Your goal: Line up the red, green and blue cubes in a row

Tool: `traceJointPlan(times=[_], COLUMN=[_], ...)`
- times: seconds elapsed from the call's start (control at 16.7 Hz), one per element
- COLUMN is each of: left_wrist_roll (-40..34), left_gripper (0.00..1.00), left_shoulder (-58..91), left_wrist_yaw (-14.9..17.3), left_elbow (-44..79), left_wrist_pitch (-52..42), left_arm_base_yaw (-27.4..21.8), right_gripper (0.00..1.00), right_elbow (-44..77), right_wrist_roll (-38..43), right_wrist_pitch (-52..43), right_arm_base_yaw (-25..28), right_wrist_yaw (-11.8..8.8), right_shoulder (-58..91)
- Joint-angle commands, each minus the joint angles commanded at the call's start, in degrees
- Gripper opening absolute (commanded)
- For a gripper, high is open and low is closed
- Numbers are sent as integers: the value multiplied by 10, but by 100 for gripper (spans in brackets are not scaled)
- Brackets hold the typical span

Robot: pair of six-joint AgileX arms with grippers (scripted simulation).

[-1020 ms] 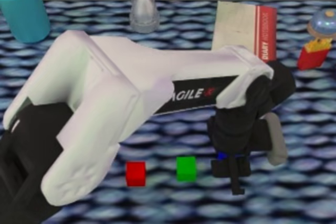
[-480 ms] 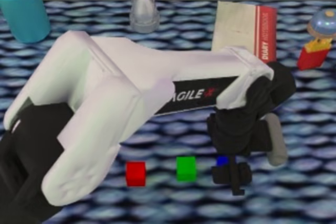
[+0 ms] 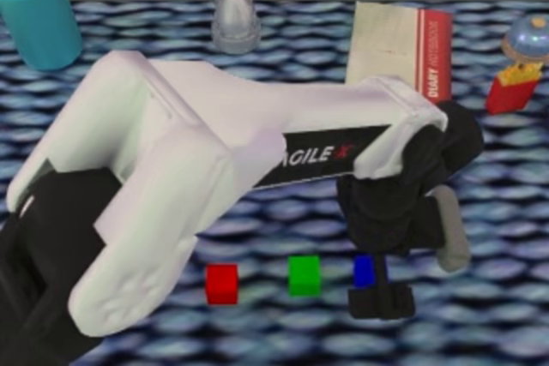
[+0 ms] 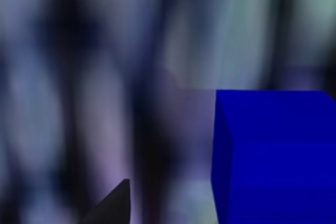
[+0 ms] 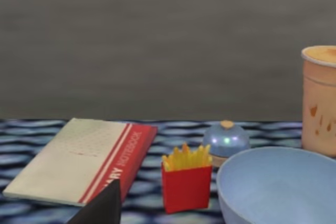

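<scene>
Three cubes are counted: one red cube (image 3: pixel 221 283), one green cube (image 3: pixel 304 274), one blue cube (image 3: pixel 364 271). One teal bottle (image 3: pixel 39 13), one hourglass (image 3: pixel 234 6), one notebook (image 3: pixel 399 43), one bell (image 3: pixel 527 39), one fries carton (image 3: pixel 512 87), one bowl (image 5: pixel 273 187) and one cup (image 5: pixel 319 106) are also counted.

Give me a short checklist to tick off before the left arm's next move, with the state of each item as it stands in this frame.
1. Red cube, green cube and blue cube in a row: ok.
2. Gaps between cubes roughly even: ok.
3. Left gripper beside the blue cube, at the front edge: ok.
4. Left fingers clear of the blue cube: cannot tell.
5. Notebook far from the row: ok.
6. Right arm parked out of the top view: ok.
</scene>
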Motion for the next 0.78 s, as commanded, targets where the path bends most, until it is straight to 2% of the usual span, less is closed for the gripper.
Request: traceJointPlan(times=[0.3,0.78], left_wrist_roll=[0,0], left_gripper=[100,100], left_shoulder=[-3,-38], left_wrist_yaw=[0,0], left_elbow=[9,96], left_wrist_pitch=[-10,-134], left_arm_base_yaw=[2,13], right_gripper=[100,100], right_elbow=[0,0], right_wrist_roll=[0,0], right_wrist_pitch=[0,0], right_arm_base_yaw=[0,0], right_wrist_yaw=[0,0], right_shoulder=[0,0])
